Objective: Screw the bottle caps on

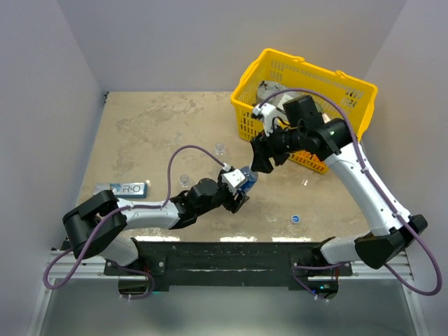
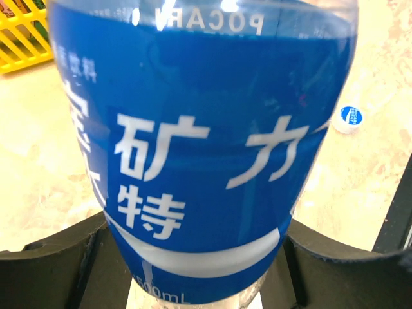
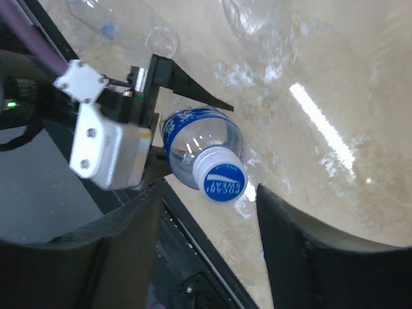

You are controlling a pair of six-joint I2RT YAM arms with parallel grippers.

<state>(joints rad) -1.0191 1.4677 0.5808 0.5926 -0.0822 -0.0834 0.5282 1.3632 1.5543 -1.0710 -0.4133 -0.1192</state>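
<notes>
A clear bottle with a dark blue label (image 2: pixel 206 161) fills the left wrist view, and my left gripper (image 2: pixel 199 264) is shut on its lower body. From above, that bottle (image 1: pixel 246 178) is held tilted over the table's middle by the left gripper (image 1: pixel 239 189). A blue cap (image 3: pixel 223 179) sits on its neck. My right gripper (image 3: pixel 211 193) is open, its fingers (image 3: pixel 296 251) standing apart on both sides of the cap without touching it; in the top view it (image 1: pixel 260 162) hovers just beyond the bottle's top. Two unlabelled bottles (image 1: pixel 219 149) (image 1: pixel 184 180) stand uncapped. A loose cap (image 1: pixel 296 218) lies front right.
A yellow basket (image 1: pixel 350 91) holding grey containers stands at the back right, under the right arm's wrist. A flat blue-and-white packet (image 1: pixel 129 188) lies at the left. White walls close in both sides and the back.
</notes>
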